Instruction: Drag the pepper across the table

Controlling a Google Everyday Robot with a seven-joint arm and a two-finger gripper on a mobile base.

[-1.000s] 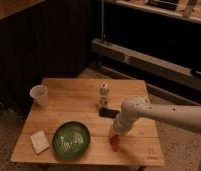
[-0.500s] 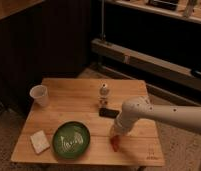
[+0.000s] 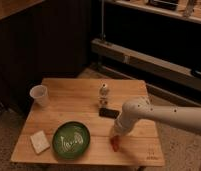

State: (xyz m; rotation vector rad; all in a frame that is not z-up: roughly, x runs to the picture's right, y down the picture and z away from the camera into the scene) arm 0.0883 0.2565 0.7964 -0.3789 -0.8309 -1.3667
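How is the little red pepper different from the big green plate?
The pepper is red-orange, thin and long; the plate is green and round. The pepper is much smaller than the plate. The robot's end effector is right over the pepper at the front of the table, while nothing touches the plate. Both lie flat on the wooden table, close to its front edge.

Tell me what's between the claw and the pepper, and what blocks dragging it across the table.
Nothing visible separates them: the claw sits right at the pepper, near the table front edge. Dragged leftward, it would meet the green plate; toward the back, the black object.
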